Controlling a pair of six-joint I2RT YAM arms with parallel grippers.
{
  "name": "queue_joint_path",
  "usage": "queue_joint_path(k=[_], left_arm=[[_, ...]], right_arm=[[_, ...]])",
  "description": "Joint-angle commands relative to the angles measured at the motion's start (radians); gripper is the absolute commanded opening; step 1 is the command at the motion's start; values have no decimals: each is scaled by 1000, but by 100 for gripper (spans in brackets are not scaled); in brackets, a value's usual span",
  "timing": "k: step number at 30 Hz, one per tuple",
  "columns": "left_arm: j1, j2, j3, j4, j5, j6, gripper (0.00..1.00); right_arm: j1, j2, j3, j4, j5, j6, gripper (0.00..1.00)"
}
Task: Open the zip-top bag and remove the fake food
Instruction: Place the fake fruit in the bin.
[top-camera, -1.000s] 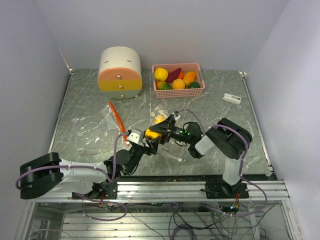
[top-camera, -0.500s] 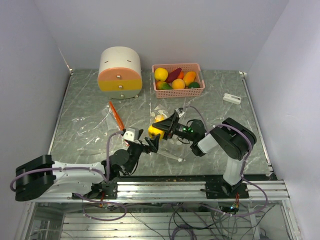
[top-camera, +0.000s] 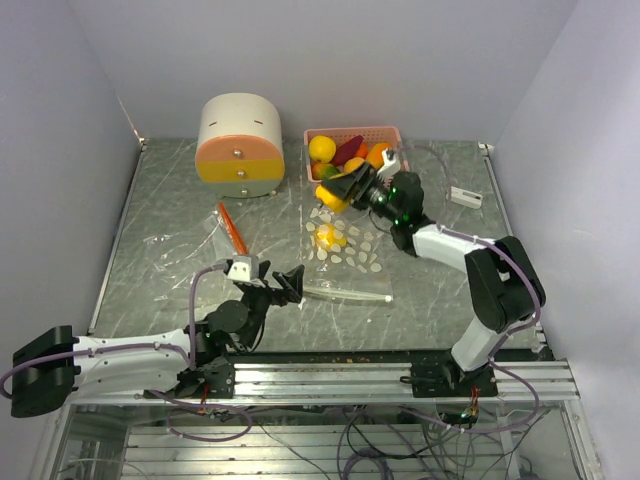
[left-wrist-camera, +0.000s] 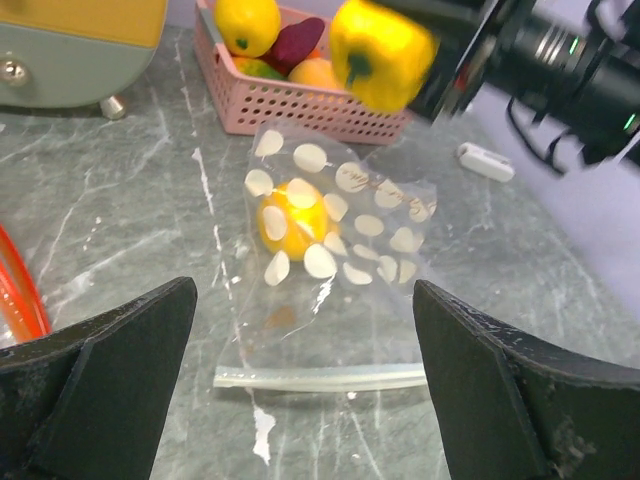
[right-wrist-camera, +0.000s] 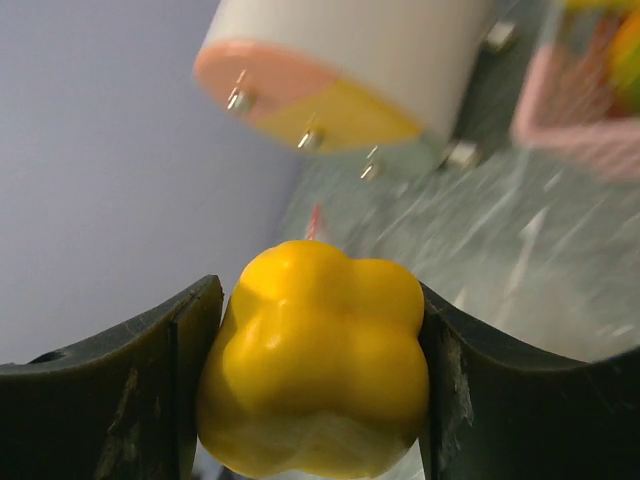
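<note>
The zip-top bag (top-camera: 348, 262), clear with white dots, lies flat on the table, its zip strip (left-wrist-camera: 330, 377) toward me. One round yellow-orange piece of fake food (left-wrist-camera: 290, 220) sits inside it. My right gripper (top-camera: 338, 190) is shut on a yellow plastic pepper (right-wrist-camera: 315, 360) and holds it in the air at the front left corner of the pink basket (top-camera: 398, 140). My left gripper (top-camera: 288, 283) is open with nothing between its fingers (left-wrist-camera: 110, 370). It hangs just in front of the bag's zip end.
The pink basket holds several more plastic fruits (top-camera: 322, 148). A round cream, orange and yellow drawer box (top-camera: 240, 145) stands at the back left. An orange-red strip (top-camera: 233, 230) and crumpled clear plastic (top-camera: 185, 250) lie left of the bag. A small white device (top-camera: 464, 196) lies at the right.
My right gripper closed on the yellow pepper and carried it from over the bag back toward the basket. My left gripper opened wide and drew back left. The bag now lies flat.
</note>
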Motion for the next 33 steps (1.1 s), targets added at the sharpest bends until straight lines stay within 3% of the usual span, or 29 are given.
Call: queue_joint_path(k=[1,7,17,20,28,30,33], left_arm=[[3,27,20,-67,-38,-16,100],[3,42,41,-87,-33,-5,100],[3,32,26,-145,-53,-47,100],[3,29,26,-164,-64,-65,99],[3,56,25,-141,-58,-65,100],[2,66,26,-129,-50,-63,100],[2,77,33,-128,-38,-64,100]], right_arm=[[-57,30,171,-429,269,-344,4],[-101,187,425,-572,455,-487,8],[-121,383,679,-616,767,-694,13],[-121,405,703,-630,808,-739,27],[-121,403,722,-614,845,-808,81],[-123,390,716,-588,844,-822,90],[-127,403,771,-618,838,-839,93]])
